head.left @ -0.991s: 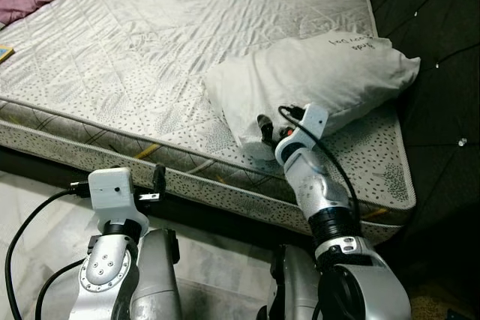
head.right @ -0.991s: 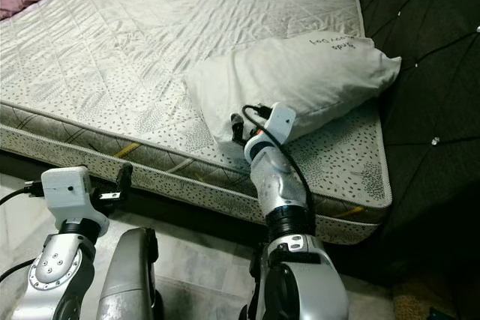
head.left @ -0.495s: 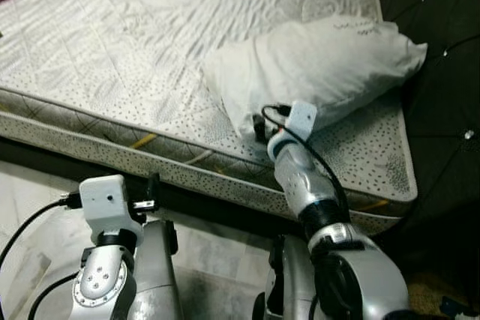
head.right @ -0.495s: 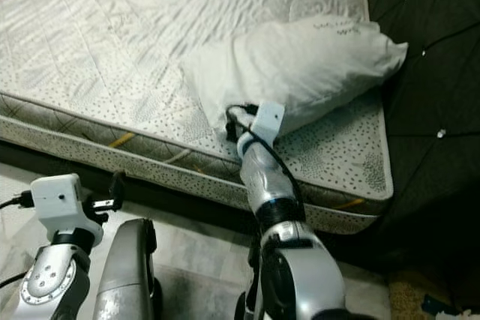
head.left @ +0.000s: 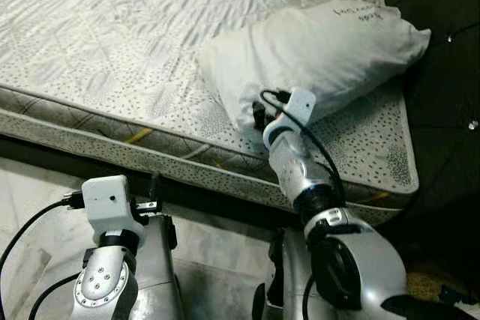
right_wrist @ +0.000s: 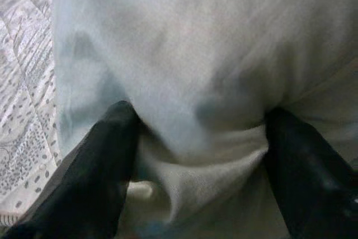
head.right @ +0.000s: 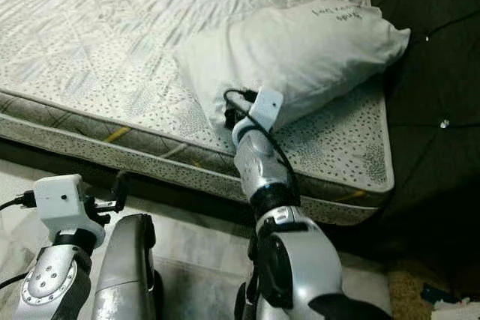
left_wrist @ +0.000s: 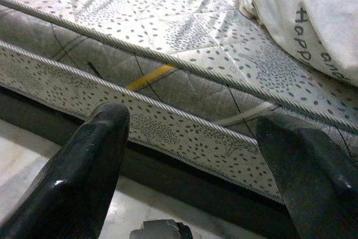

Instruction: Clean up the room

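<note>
Left gripper (left_wrist: pixel 190 155): fingers wide apart, nothing held, low beside the bed (left_wrist: pixel 168 132) edge, idle.
Right gripper (right_wrist: pixel 196 155): fingers spread, pressed into the near end of the pillow (head.left: pixel 330 50), cloth bunched between them, not yet pinched.
Pillow: ahead of the right gripper, lying toward the headboard (head.left: pixel 442 5).
Risk: closing on loose cloth only; pillow likely to sag or slip on lifting.

The right arm reached forward, its right gripper (right_wrist: pixel 196 155) spread wide with fingers (right_wrist: pixel 95 177) pressed ahead, while the left gripper (left_wrist: pixel 196 172) hung low, parted.
</note>
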Controlling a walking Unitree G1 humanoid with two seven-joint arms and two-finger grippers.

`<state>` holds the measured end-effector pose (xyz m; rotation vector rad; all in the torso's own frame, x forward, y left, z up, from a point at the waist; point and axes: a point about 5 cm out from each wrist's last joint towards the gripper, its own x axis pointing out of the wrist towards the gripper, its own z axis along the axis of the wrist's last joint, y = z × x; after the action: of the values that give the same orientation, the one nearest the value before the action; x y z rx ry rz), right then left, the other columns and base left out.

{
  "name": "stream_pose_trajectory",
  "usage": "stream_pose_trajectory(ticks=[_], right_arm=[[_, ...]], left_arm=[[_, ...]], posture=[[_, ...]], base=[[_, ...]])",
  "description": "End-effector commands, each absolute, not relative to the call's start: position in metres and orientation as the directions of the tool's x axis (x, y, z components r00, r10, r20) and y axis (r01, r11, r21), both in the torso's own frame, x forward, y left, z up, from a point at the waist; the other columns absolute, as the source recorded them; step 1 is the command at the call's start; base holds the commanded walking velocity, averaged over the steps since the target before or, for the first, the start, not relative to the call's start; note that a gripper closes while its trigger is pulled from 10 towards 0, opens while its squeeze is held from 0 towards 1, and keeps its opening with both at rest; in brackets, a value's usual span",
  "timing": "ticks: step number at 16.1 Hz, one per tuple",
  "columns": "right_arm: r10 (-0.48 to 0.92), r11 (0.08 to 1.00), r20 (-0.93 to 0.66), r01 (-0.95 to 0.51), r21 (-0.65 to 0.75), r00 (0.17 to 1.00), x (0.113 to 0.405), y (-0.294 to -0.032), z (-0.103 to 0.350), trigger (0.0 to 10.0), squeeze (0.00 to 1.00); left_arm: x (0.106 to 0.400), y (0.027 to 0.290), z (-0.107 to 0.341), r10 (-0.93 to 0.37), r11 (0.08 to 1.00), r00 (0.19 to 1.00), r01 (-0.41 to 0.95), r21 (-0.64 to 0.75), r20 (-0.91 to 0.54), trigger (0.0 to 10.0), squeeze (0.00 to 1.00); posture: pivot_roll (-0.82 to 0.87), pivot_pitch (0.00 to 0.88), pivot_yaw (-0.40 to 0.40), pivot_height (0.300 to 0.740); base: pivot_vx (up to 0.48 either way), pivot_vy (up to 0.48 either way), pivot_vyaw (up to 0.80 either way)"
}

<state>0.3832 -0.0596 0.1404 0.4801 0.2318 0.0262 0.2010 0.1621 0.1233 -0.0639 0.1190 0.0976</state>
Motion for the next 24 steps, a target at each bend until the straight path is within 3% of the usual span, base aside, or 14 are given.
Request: stream_pose_trajectory(ticks=[1, 9, 19, 22, 24], right_arm=[[0.277, 0.809, -0.181, -0.127, 0.575, 0.944, 0.365, 0.027, 0.165, 0.0, 0.0], [0.272, 0.825, -0.214, -0.113, 0.554, 0.938, 0.368, 0.019, 0.156, 0.0, 0.0], [0.192, 0.936, -0.021, -0.177, 0.303, 0.981, 0.39, -0.035, 0.172, 0.0, 0.0], [0.097, 0.96, 0.002, -0.094, 0.265, 0.995, 0.403, -0.073, 0.182, 0.0, 0.0], [0.0, 0.97, 0.031, -0.007, 0.242, 1.0, 0.411, -0.112, 0.194, 0.0, 0.0]], left_arm=[[0.199, 0.161, 0.126, 0.096, 0.993, 0.988, -0.103, -0.053, -0.121, 10.0, 0.0], [0.206, 0.161, 0.126, 0.109, 0.992, 0.988, -0.115, -0.054, -0.112, 10.0, 0.0], [0.223, 0.167, 0.13, 0.11, 0.993, 0.992, -0.112, -0.033, -0.066, 10.0, 0.0], [0.23, 0.172, 0.131, 0.117, 0.993, 0.992, -0.118, -0.021, -0.045, 10.0, 0.0], [0.234, 0.172, 0.131, 0.111, 0.994, 0.993, -0.111, -0.017, -0.039, 10.0, 0.0]], posture=[[0.28, 0.214, -0.113, 0.554], [0.28, 0.192, -0.125, 0.554], [0.27, 0.126, -0.112, 0.554], [0.26, 0.088, -0.1, 0.554], [0.25, 0.067, -0.088, 0.554]], base=[[0.0, 0.0, 0.0], [0.0, 0.0, 0.0], [0.0, 0.0, 0.0], [0.0, 0.0, 0.0], [0.0, 0.0, 0.0]])
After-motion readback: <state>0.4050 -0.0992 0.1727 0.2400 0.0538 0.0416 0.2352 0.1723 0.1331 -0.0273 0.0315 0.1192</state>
